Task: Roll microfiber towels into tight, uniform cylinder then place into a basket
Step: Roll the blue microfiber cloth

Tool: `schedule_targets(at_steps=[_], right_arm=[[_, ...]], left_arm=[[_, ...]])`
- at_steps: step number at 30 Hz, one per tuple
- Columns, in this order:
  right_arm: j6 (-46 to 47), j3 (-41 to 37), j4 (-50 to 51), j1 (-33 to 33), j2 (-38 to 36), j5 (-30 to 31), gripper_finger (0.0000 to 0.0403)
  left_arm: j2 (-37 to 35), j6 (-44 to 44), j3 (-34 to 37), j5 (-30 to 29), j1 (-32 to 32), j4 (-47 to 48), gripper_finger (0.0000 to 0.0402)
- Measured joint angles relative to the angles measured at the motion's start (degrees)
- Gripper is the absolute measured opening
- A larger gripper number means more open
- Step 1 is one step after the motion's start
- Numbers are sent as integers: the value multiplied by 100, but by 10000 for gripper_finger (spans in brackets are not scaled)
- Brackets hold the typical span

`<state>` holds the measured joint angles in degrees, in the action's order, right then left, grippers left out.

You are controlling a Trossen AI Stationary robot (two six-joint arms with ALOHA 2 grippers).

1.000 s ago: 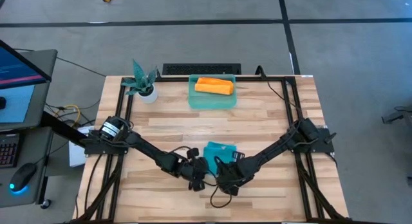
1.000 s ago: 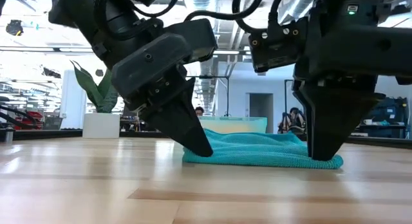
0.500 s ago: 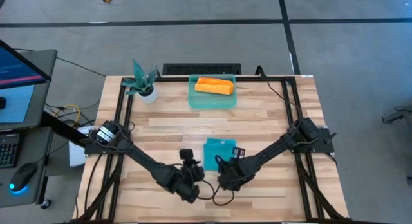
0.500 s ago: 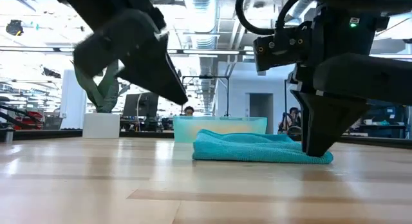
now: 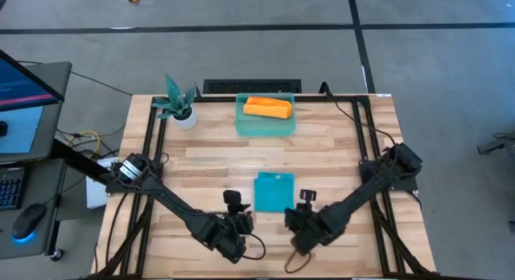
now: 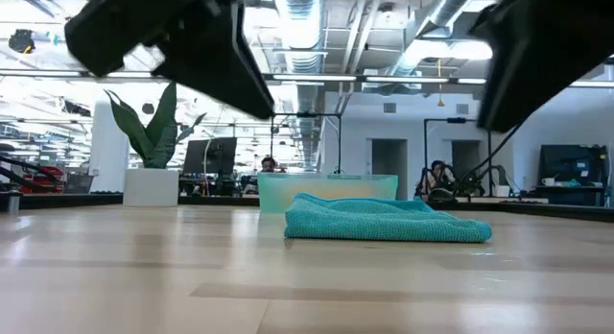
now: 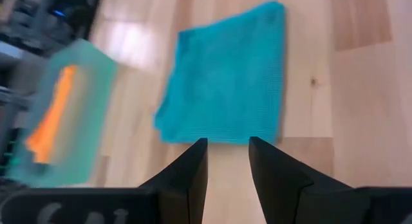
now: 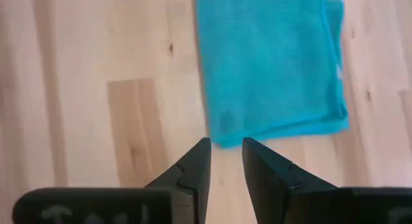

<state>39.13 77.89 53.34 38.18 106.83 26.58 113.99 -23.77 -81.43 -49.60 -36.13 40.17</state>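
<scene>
1. High view: nearest the front edge of the pale wooden counter [image 5: 338,143], the left gripper [image 5: 234,207] and the right gripper [image 5: 306,203] sit on either side of the near end of the small teal-blue microfiber towel [image 5: 273,191], each just beside it and touching nothing.
2. Left wrist view: the left gripper's jaws stand a narrow way apart with bare wood between them; the teal-blue towel [image 7: 226,82] lies just past the tips, not gripped.
3. Right wrist view: the right gripper's jaws are likewise slightly parted and empty, their tips just short of the teal-blue towel's [image 8: 270,66] near edge.
4. Low view: the teal-blue towel [image 6: 384,222] lies folded flat and a little rumpled on the counter, with both grippers raised clear above it.
5. Farther back from that towel, near the counter's rear edge, stands the translucent teal-green rectangular plastic basket [image 5: 265,125], with the rolled orange-yellow microfiber towel [image 5: 267,108] lying inside it.
6. Beside the basket, toward the left arm's side, is a teal potted plant in a white pot [image 5: 179,103].
</scene>
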Motion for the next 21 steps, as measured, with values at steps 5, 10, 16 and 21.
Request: schedule_targets(at_steps=[5,10,16,21], right_arm=[[182,4,228,259,-58,833,113],[312,4,208,6,-62,1448,113],[272,-137,212,-631,-62,1440,113],[248,-667,57,-1267,-62,1008,113]], left_arm=[[0,-107,-170,-510,-184,168,106],[0,-83,-173,-534,-195,163,106],[0,-88,-173,-505,-182,159,106],[0,-93,-173,-399,-179,159,106]])
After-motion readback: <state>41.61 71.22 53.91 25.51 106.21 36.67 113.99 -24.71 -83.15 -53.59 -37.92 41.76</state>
